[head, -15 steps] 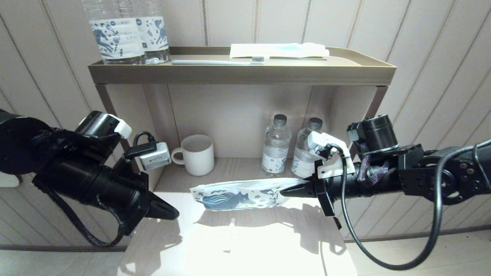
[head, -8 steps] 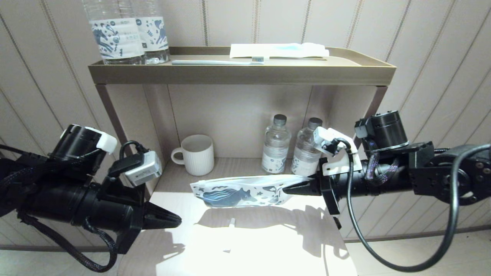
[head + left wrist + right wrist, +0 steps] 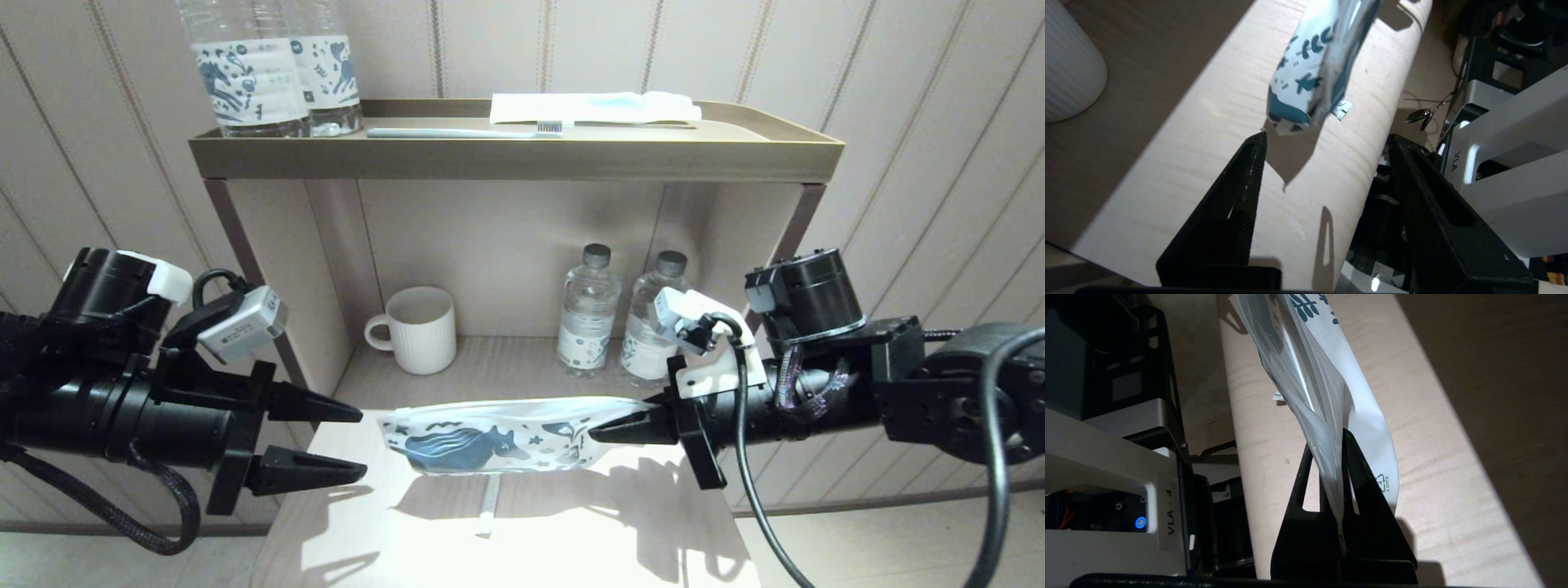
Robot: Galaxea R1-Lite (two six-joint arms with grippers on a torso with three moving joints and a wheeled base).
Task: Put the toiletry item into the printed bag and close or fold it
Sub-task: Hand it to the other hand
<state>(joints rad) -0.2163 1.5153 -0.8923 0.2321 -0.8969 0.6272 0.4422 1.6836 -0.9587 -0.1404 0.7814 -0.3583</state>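
The printed bag [image 3: 490,437] is a white pouch with a blue horse. It hangs level above the pale table [image 3: 571,539], and my right gripper [image 3: 600,433] is shut on its right end. In the right wrist view the bag's film [image 3: 1331,375] is pinched between the black fingers [image 3: 1363,486] of that gripper [image 3: 1329,441]. My left gripper [image 3: 359,443] stands open just left of the bag's free end [image 3: 1298,94], apart from it and holding nothing; it also shows in its own view [image 3: 1329,136]. A toothbrush [image 3: 465,132] and a white packet [image 3: 596,106] lie on the top shelf.
Under the shelf's top board [image 3: 514,159] stand a white ribbed mug [image 3: 418,329] and two small water bottles [image 3: 588,310]. Two large labelled bottles [image 3: 261,73] stand at the top left. A thin pale strip [image 3: 488,506] lies on the table under the bag.
My left gripper has opened, turned and risen a little. The right gripper has carried the bag leftward and slightly lower. The pale strip under the bag has come into view.
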